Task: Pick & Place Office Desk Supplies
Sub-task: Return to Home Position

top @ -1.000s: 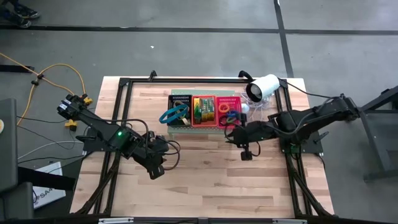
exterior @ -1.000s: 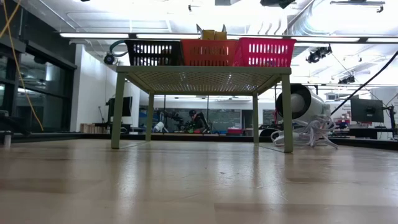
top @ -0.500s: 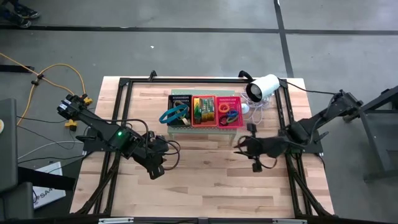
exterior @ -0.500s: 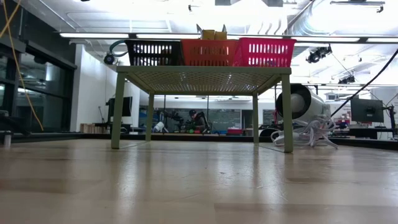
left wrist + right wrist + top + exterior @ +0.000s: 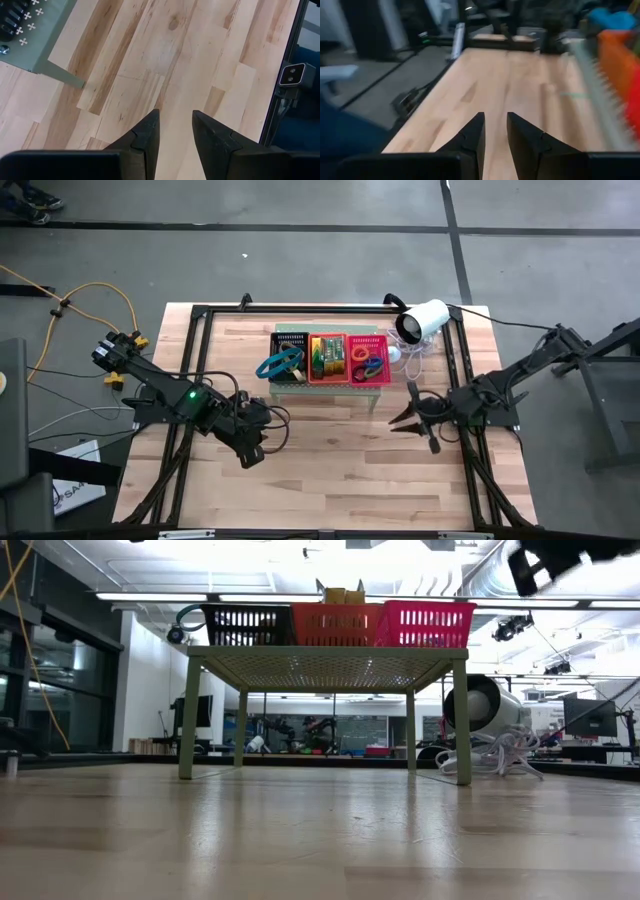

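The left hand (image 5: pixel 175 113) hangs empty over the counter's (image 5: pixel 330 480) near left, fingers slightly apart. The right hand (image 5: pixel 495 116), likewise parted and empty, hovers right of middle. Farther back, on the stand (image 5: pixel 320 668), blue loops (image 5: pixel 280 364) lie slantwise in the black tray (image 5: pixel 245 626), green packs (image 5: pixel 327 357) stand upright in the orange tray (image 5: pixel 335 625), and rings (image 5: pixel 368 360) lie flat in the pink tray (image 5: pixel 425 623).

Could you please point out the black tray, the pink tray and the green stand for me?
black tray (image 5: pixel 245 626): low view, on its front wall.
pink tray (image 5: pixel 425 624): low view, on its front wall.
green stand (image 5: pixel 320 668): low view, on its perforated top.
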`<state>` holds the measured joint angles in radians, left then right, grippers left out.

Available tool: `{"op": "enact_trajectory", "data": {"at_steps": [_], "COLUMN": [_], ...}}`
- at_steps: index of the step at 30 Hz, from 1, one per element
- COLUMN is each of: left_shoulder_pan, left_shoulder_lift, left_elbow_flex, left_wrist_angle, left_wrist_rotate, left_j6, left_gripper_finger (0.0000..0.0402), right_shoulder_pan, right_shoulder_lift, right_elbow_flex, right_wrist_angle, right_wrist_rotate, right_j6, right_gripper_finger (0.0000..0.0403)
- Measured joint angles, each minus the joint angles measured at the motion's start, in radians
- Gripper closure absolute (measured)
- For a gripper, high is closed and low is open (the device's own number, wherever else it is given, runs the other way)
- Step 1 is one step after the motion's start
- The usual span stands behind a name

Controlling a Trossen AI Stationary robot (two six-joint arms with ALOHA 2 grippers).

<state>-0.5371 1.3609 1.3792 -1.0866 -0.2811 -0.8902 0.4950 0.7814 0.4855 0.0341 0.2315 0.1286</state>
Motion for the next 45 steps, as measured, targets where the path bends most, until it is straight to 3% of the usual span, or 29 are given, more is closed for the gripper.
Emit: {"op": "enact_trajectory", "data": {"at_steps": [3, 10, 22, 45], "left_shoulder_pan": [0.000, 0.000, 0.000, 0.000], "left_shoulder_lift": [0.000, 0.000, 0.000, 0.000], "left_elbow_flex": [0.000, 0.000, 0.000, 0.000], "left_wrist_angle": [0.000, 0.000, 0.000, 0.000], "left_wrist_rotate": [0.000, 0.000, 0.000, 0.000], "left_j6": [0.000, 0.000, 0.000, 0.000], "left_gripper_finger": [0.0291, 0.0291, 0.0291, 0.0291], "right_shoulder_pan": [-0.023, -0.079, -0.117, -0.118], "right_shoulder_lift": [-0.058, -0.185, -0.434, -0.613], "right_elbow_flex": [-0.085, -0.226, -0.359, -0.477], "right_wrist_angle": [0.050, 0.120, 0.067, 0.005], "right_wrist_rotate": [-0.082, -0.155, -0.157, -0.174], "right_j6": [0.003, 0.022, 0.037, 0.115], "right_gripper_finger": [0.0334, 0.0334, 0.0334, 0.0334]}}
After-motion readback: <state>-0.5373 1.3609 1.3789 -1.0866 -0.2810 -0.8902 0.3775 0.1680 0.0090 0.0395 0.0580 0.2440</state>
